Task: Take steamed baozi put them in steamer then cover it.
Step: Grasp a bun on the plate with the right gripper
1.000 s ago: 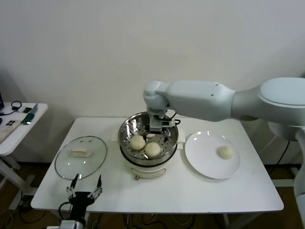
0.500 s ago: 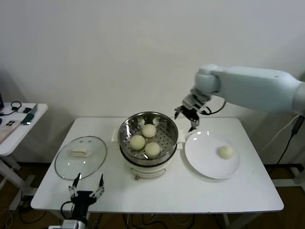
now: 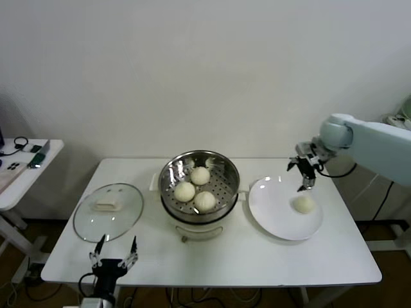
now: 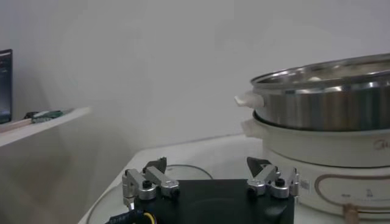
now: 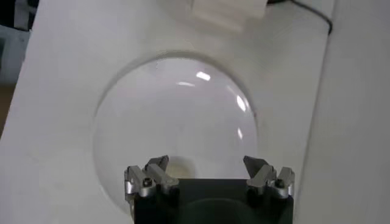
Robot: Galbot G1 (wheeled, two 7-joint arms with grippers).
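One steamed baozi (image 3: 304, 204) remains on the white plate (image 3: 276, 221); three lie in the steamer (image 3: 200, 186). The cover (image 3: 108, 210) rests on the table, left of the steamer. Current step: fetching the last bun. The right gripper (image 3: 302, 172), jaws open and empty, hovers above it, angled down; descent and closure are required. The left gripper (image 3: 113, 251) waits open near the cover.

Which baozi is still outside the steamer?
The lone baozi on the white plate, just below the open right gripper; the other three sit inside the steamer.
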